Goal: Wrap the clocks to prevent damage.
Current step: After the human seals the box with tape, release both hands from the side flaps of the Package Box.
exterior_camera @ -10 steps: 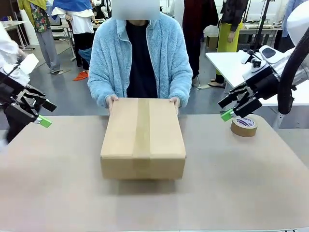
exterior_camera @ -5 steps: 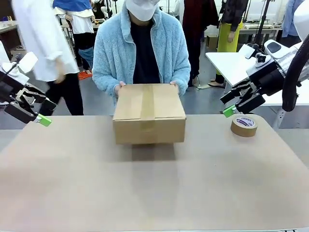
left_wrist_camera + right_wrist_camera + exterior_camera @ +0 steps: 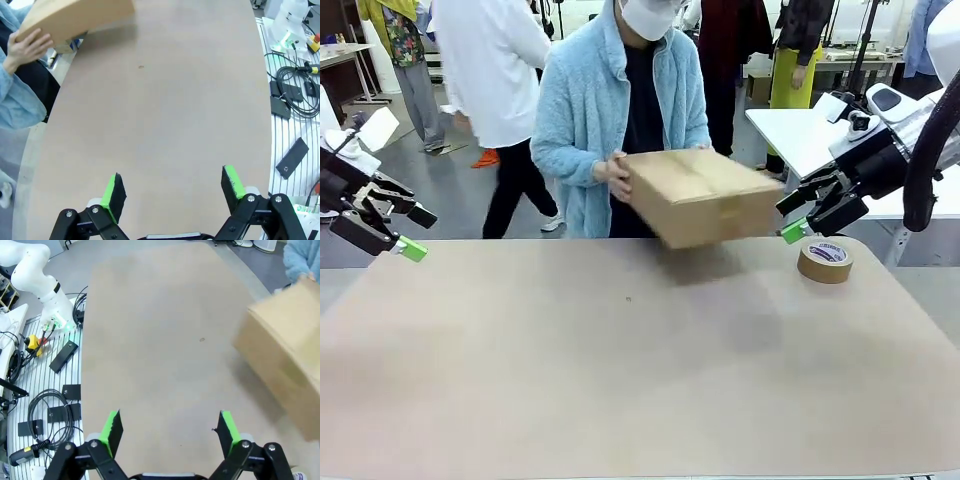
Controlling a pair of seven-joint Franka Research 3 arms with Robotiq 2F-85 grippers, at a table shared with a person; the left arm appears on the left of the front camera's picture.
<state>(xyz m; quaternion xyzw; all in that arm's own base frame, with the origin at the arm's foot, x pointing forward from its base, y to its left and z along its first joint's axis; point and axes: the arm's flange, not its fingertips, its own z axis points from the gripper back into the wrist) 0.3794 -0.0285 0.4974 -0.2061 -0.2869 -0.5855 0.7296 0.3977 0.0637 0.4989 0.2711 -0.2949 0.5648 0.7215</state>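
The clocks are out of view. A person in a light blue fleece at the far side holds a taped cardboard box [image 3: 705, 197] tilted in the air above the table's far edge, one hand [image 3: 617, 176] on its left end. The left wrist view has the box [image 3: 75, 17] at the top left, and the right wrist view has the box [image 3: 285, 365] blurred at the right. My left gripper [image 3: 418, 233] hovers open at the table's left edge, nothing between its fingers [image 3: 173, 186]. My right gripper [image 3: 786, 220] hangs open just right of the box, also bare [image 3: 169, 432].
A roll of brown tape [image 3: 825, 261] lies on the brown table [image 3: 640, 380] at the far right, below my right gripper. Someone in a white top walks behind the person. Cables and small devices lie on the slatted bench [image 3: 45, 390] beside the table.
The person has lifted the box off the table and swung it up and to the right, toward my right gripper. Someone in white has walked across behind. Both grippers stay put.
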